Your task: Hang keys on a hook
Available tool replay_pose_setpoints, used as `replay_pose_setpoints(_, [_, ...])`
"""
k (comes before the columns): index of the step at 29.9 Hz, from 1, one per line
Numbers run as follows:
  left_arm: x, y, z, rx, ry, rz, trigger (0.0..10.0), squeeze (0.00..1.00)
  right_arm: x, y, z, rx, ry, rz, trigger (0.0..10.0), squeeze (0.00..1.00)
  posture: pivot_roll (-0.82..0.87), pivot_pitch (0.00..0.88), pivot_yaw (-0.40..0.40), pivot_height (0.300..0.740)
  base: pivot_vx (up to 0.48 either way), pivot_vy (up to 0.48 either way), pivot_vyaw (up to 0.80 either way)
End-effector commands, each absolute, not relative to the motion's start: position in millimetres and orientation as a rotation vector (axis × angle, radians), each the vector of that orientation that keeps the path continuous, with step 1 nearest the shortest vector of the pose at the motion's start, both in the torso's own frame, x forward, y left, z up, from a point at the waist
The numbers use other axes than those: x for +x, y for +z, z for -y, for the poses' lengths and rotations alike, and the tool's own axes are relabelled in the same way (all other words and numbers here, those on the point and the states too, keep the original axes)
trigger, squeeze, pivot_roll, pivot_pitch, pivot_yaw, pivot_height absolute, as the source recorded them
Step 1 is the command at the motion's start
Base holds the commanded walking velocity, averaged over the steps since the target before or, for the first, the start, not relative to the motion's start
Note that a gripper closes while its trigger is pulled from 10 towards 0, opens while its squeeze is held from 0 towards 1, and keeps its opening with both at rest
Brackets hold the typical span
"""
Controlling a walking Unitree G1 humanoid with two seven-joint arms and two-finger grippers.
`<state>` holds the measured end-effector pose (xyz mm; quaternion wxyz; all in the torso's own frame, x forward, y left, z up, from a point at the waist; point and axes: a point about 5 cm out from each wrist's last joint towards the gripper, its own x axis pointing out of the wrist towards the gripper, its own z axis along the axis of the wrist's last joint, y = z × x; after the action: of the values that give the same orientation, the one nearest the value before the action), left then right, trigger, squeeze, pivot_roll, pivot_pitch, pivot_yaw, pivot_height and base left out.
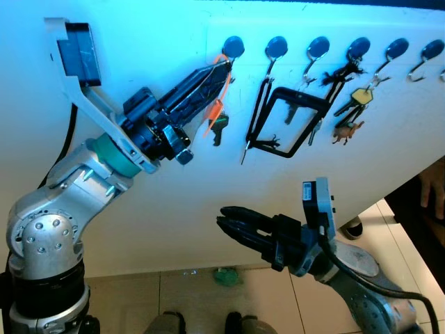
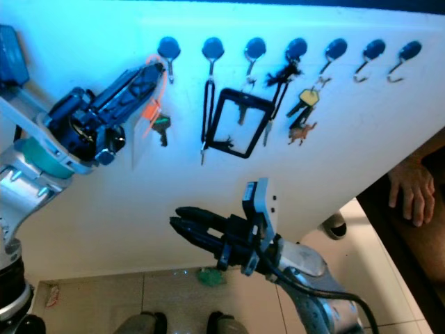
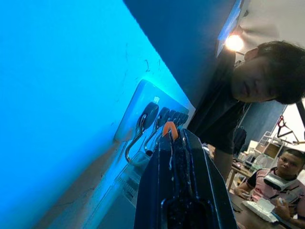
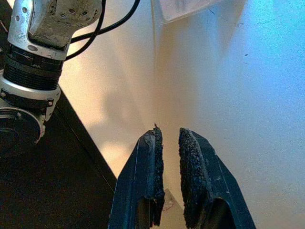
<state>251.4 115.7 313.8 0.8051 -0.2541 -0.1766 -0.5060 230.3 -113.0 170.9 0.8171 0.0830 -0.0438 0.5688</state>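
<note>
A row of dark round wall hooks runs along the white board. My left gripper (image 1: 221,71) is raised to the leftmost hook (image 1: 233,47) and is shut on the orange cord (image 1: 224,82) of a key bunch. The keys (image 1: 218,125) dangle just below the fingertips, against the board. In the left wrist view the orange loop (image 3: 169,129) pokes out between the closed fingers, close to the metal hook (image 3: 137,138). My right gripper (image 1: 224,221) is held low in front of the wall, with a narrow gap between its pads (image 4: 155,167) and nothing in it.
Other hooks carry a black strap frame (image 1: 288,122) and a yellow-tagged key bunch (image 1: 356,101). The two rightmost hooks (image 1: 398,50) are bare. A person's hand (image 2: 411,188) is at the right edge. Shoes (image 1: 240,323) and a green scrap (image 1: 227,276) are on the tiled floor.
</note>
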Motion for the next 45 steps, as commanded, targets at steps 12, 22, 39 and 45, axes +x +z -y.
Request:
replay_pose_setpoints(12, [251.2,310.0,-99.8,-0.483,-1.090,0.344,10.0,0.00,228.8,166.7,112.6,0.176,1.211,0.077,10.0,0.00,0.06,0.100,0.045,0.740,0.000,0.000,0.00])
replay_pose_setpoints(22, [255.8,310.0,-96.3,-0.461,-1.075,0.324,10.0,0.00,228.5,166.4,112.1,0.178,1.209,0.077,10.0,0.00,0.06,0.103,0.049,0.740,0.000,0.000,0.00])
replay_pose_setpoints(39, [274.2,290.6,-110.2,-0.482,-0.930,0.216,10.0,0.00,227.9,165.9,111.7,0.180,1.207,0.076,10.0,0.00,0.06,0.104,0.051,0.740,0.000,0.000,0.00])
replay_pose_setpoints(45, [270.4,283.0,-114.0,-0.507,-0.940,0.186,10.0,0.00,228.0,165.8,112.1,0.178,1.207,0.076,10.0,0.00,0.06,0.103,0.049,0.740,0.000,0.000,0.00])
